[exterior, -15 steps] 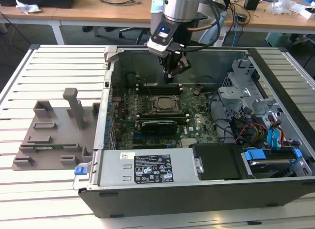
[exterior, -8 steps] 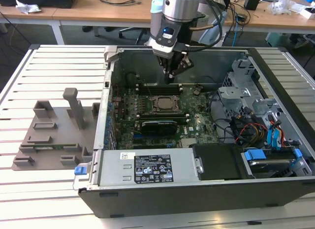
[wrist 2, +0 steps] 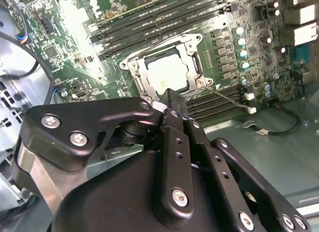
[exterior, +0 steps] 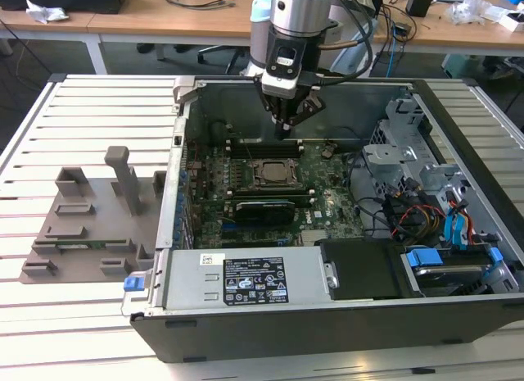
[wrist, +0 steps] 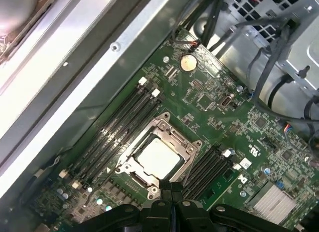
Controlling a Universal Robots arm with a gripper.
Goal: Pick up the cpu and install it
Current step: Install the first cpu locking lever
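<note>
- The gripper (wrist 2: pixel 169 98) hangs over the open computer case (exterior: pixel 327 324). In both wrist views its jaws are pressed together, with nothing between them.
- The cpu (wrist: pixel 158 156) lies flat in the socket frame (wrist: pixel 192 148), pale top facing up. It sits below the closed fingertips (wrist: pixel 167 188) and apart from them, not touched.
- In the exterior view the gripper's tips (exterior: pixel 285 131) hover above the board, a little beyond the cpu (exterior: pixel 273 171) toward the case's far wall.
- Black memory slots (wrist: pixel 119 124) run along both sides of the socket on the green motherboard (wrist: pixel 219 107).
- A round coin battery (wrist: pixel 187 62) sits farther out on the board, near a bundle of black cables.
- A long black expansion card (exterior: pixel 262 209) lies on the board just beside the socket.
- The case rests on a slatted table (exterior: pixel 82 111). A grey fixture (exterior: pixel 90 217) stands at the exterior view's left.
</note>
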